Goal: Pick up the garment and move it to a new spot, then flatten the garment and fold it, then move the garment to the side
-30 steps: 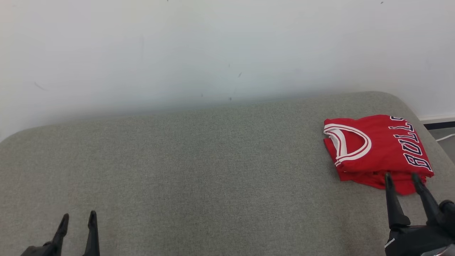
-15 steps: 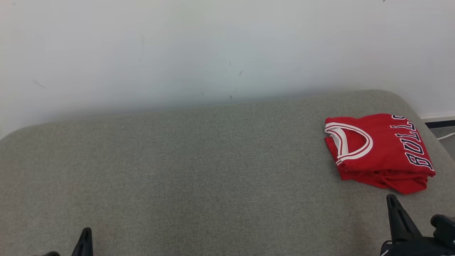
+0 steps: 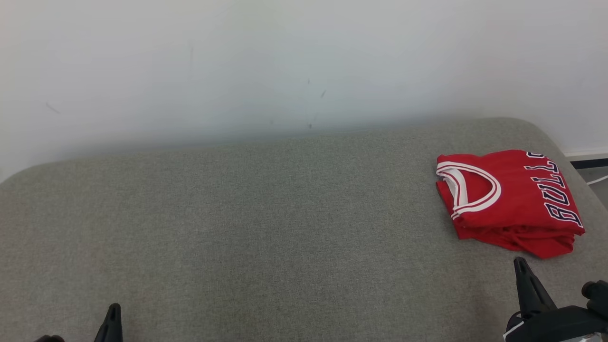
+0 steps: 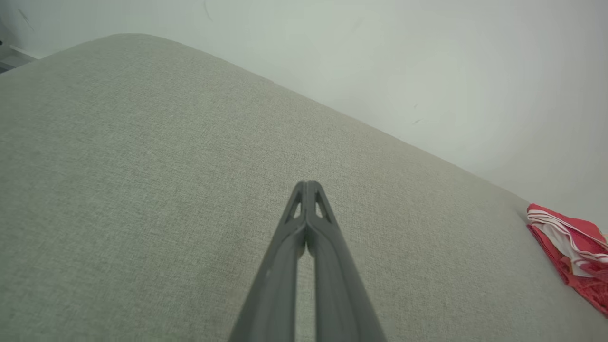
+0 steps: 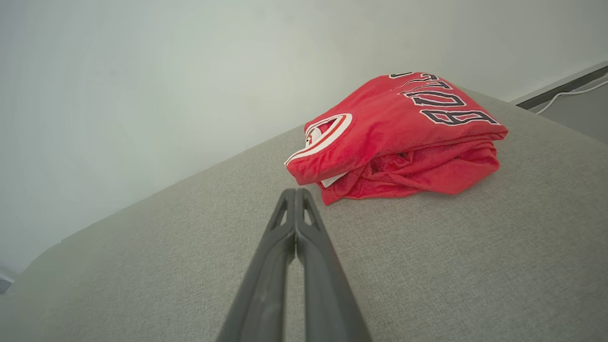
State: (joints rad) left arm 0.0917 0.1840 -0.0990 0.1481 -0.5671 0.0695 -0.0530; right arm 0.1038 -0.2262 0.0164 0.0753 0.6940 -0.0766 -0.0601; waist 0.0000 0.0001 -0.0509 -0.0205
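Observation:
The garment (image 3: 510,202) is a red jersey with white trim and dark lettering, lying folded at the far right of the grey cushion (image 3: 266,228). It appears again in the right wrist view (image 5: 399,137) and at the right edge of the left wrist view (image 4: 570,247). My right gripper (image 3: 521,266) sits low at the bottom right, just in front of the garment and apart from it; its fingers (image 5: 295,197) are shut with nothing between them. At the bottom left my left gripper (image 3: 113,311) is far from the garment, its fingers (image 4: 308,189) shut and empty.
A pale wall (image 3: 285,61) rises right behind the cushion. Past the cushion's right end lie a dark baseboard strip (image 3: 589,164), floor and a white cable (image 5: 570,95).
Both grippers went from open to shut and drew back toward the bottom edge. The right gripper pulled away from the garment's front edge. The garment stayed where it lies.

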